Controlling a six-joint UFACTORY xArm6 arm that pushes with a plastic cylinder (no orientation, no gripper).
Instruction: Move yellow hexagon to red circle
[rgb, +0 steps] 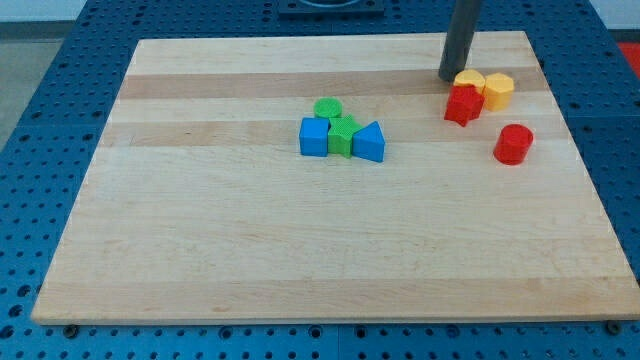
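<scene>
The yellow hexagon (499, 89) is a short, flat-topped prism with faceted sides, matte plastic, sitting near the board's upper right corner. It touches a second yellow block (468, 79), rounded in outline, at its 9 o'clock. A red block of irregular, star-like shape (463, 104) sits against both, at the hexagon's 8 o'clock.

The red circle (513, 144) is a squat cylinder standing apart, at the hexagon's 5 o'clock.

The dark rod is smooth and cylindrical; my tip (451, 78) rests just beside the rounded yellow block, at its 9 o'clock. The arm carries no jaws, so no open or closed state applies.

Near the board's centre, a blue cube (314, 137), a green block (344, 137), a blue wedge-like block (369, 143) and a green cylinder (328, 108) cluster together.

The wooden board (250, 250) is pale, with lengthwise grain bands.
</scene>
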